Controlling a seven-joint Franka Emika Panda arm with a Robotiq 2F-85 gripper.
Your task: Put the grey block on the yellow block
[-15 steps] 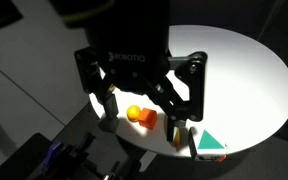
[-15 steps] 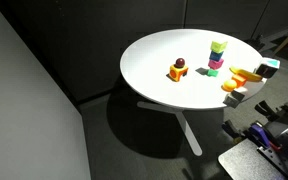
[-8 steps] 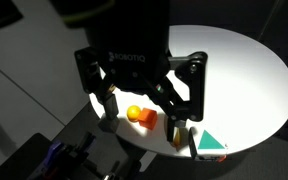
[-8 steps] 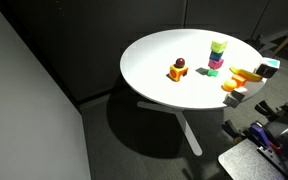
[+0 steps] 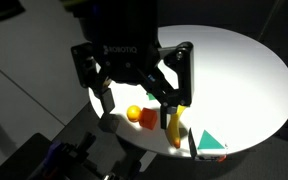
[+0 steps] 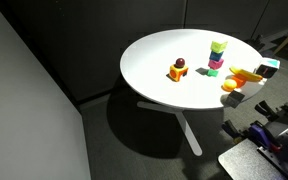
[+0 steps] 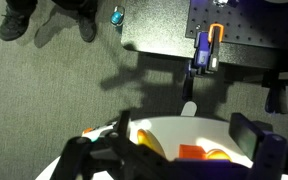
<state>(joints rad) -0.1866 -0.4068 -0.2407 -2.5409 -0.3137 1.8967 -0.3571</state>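
In an exterior view the yellow block (image 6: 217,46) tops a stack on a magenta block (image 6: 215,62) and a teal block (image 6: 213,71) on the round white table (image 6: 164,50). A small dark grey block (image 6: 234,98) sits at the table's near edge, beside a yellow ball (image 6: 229,86). My gripper (image 5: 139,100) is open and empty, hanging above the table edge. In the wrist view the open jaws (image 7: 184,126) frame the table rim, and both task blocks are out of sight there.
An orange block (image 6: 175,73) carries a dark red ball. A banana (image 6: 246,73) lies near the edge, and it also shows under my gripper (image 5: 174,128) with the yellow ball (image 5: 132,113) and orange block (image 5: 146,119). The robot base (image 6: 274,130) stands beside the table.
My gripper has shifted a little up and to the left in the close exterior view, so more of the banana shows. The objects on the table have not moved.
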